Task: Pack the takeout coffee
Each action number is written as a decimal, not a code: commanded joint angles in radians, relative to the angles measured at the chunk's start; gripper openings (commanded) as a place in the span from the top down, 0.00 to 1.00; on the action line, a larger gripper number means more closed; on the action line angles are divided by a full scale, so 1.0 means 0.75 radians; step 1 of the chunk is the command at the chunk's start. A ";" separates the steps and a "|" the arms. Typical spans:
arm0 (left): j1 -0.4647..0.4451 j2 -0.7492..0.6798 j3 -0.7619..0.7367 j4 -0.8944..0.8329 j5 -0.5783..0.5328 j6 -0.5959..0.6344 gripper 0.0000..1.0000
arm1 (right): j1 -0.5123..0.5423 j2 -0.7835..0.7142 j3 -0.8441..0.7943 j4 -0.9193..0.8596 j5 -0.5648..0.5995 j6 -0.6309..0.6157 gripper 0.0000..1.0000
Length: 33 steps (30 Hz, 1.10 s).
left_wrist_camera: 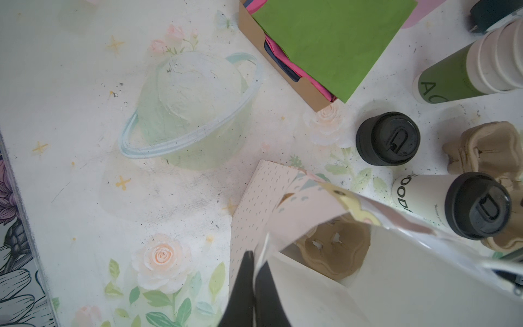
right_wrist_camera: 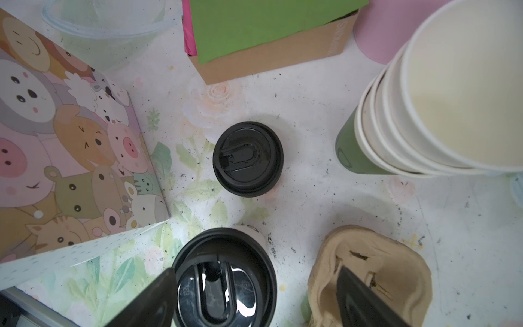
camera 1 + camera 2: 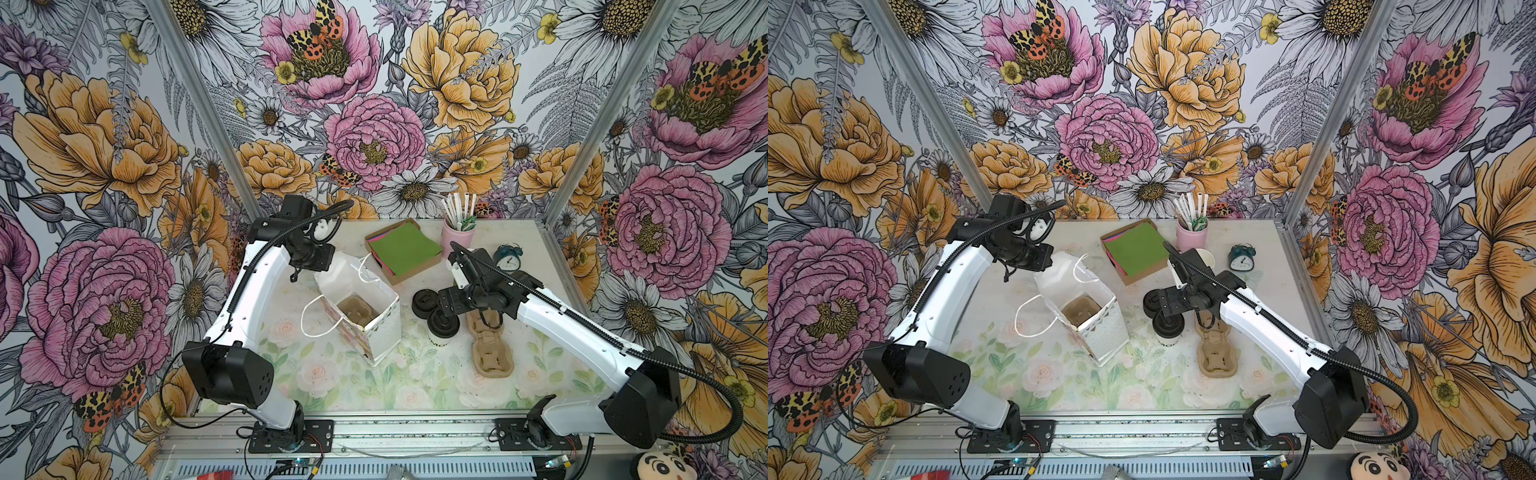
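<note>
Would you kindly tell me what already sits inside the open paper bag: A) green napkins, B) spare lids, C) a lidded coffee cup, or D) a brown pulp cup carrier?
D: both top views look down into the paper bag and show a brown pulp cup carrier resting at its bottom.

This is a robot lab cell dressed as a café counter. Floral wallpaper (image 3: 374,137) panels hang on bare aluminium posts (image 3: 199,108), and an aluminium rail (image 3: 415,432) with black mounting plates (image 3: 320,434) edges the table (image 3: 332,374) at six o'clock. Café stock includes a napkin box (image 3: 405,251) at twelve, a pink cup of straws (image 3: 457,232) at one and a pulp cup carrier (image 3: 492,357) at four.
</note>
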 commanded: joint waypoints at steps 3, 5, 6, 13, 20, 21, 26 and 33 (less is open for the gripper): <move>-0.017 -0.007 0.013 -0.003 0.062 -0.041 1.00 | -0.006 0.022 0.032 -0.095 0.055 -0.029 0.07; -0.028 -0.010 0.007 -0.003 0.062 -0.059 1.00 | -0.003 0.033 0.044 -0.128 0.065 -0.032 0.07; -0.034 -0.015 0.002 -0.002 0.062 -0.071 1.00 | 0.003 0.035 0.049 -0.143 0.069 -0.032 0.07; -0.049 -0.056 -0.063 -0.003 0.040 -0.167 1.00 | 0.076 0.027 0.052 -0.185 0.068 -0.035 0.02; -0.049 -0.077 -0.098 -0.001 0.043 -0.220 1.00 | 0.146 0.052 0.088 -0.200 0.045 -0.053 0.01; -0.049 -0.076 -0.099 -0.002 0.048 -0.220 1.00 | 0.149 0.062 0.093 -0.204 0.041 -0.055 0.01; -0.062 -0.068 -0.105 -0.001 0.054 -0.220 1.00 | 0.151 0.105 0.113 -0.223 0.003 -0.074 0.01; -0.088 -0.060 -0.116 0.001 0.063 -0.214 1.00 | 0.155 0.177 0.128 -0.250 -0.006 -0.083 0.01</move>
